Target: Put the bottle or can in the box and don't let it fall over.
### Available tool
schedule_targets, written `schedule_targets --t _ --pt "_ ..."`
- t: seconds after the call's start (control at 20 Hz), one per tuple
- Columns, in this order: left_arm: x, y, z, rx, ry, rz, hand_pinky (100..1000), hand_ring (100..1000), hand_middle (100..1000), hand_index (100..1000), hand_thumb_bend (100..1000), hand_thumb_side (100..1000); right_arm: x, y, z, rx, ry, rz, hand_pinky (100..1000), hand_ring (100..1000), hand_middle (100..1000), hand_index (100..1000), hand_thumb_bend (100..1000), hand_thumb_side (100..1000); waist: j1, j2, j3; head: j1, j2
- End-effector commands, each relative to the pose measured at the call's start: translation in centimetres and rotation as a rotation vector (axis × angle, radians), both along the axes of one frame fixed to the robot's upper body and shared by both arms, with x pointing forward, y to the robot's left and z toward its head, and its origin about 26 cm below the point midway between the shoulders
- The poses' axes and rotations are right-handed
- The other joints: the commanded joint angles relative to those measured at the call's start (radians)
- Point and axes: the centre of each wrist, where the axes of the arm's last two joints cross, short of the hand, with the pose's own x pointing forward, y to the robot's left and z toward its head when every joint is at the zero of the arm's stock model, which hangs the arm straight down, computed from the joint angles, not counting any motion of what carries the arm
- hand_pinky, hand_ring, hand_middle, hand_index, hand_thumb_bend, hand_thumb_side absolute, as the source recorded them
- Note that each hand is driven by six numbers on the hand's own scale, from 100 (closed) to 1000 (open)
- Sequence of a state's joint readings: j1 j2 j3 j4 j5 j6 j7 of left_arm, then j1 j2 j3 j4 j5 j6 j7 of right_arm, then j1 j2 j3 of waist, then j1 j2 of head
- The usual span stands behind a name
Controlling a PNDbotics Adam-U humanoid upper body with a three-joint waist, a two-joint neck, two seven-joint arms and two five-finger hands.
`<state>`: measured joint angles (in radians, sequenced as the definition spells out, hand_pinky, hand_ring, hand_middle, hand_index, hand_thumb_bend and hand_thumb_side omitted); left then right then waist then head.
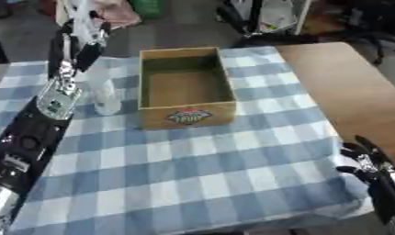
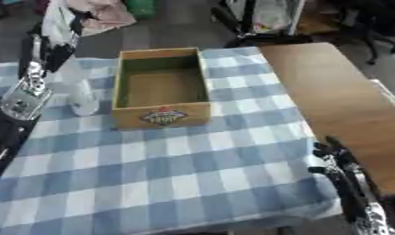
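Basically, the clear bottle stands upright on the checked cloth near the bench's left edge, just beside the box's left wall. Looks like thin see-through plastic, prob. light and maybe empty, so tippy and slick; best held round the mid-body, not the top. The box sits open-topped towards the far edge, label facing the robot. Left hand is at the bottle's upper part, fingers around it; can't tell if they grip it. Right hand idles at the near right corner, fingers relaxed, holding nothing.
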<state>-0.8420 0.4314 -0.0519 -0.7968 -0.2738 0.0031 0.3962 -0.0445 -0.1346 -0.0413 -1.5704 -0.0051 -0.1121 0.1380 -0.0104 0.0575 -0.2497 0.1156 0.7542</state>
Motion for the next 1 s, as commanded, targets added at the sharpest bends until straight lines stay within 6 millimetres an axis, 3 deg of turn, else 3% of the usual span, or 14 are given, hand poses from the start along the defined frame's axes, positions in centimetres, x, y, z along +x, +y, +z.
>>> schedule_targets --t 0.05,0.4,1.0 --pt "0.4 1.5 2.6 0.013 -0.060 0.012 737 738 726 916 513 756 0.4 0.0 0.7 -0.012 -0.025 0.016 668 867 816 964 100 676 0.000 -0.004 -0.004 0.004 -0.007" --pt "0.6 1.7 4.1 0.013 -0.067 -0.014 737 738 722 911 519 772 0.4 0.0 0.7 -0.016 -0.028 0.022 668 867 816 965 100 677 -0.006 0.001 -0.007 0.006 -0.012" --pt "0.9 1.2 4.8 -0.023 0.028 -0.130 729 731 713 904 490 794 0.5 0.1 0.7 -0.018 -0.032 0.031 669 868 816 965 100 677 -0.012 0.008 -0.012 0.012 -0.016"
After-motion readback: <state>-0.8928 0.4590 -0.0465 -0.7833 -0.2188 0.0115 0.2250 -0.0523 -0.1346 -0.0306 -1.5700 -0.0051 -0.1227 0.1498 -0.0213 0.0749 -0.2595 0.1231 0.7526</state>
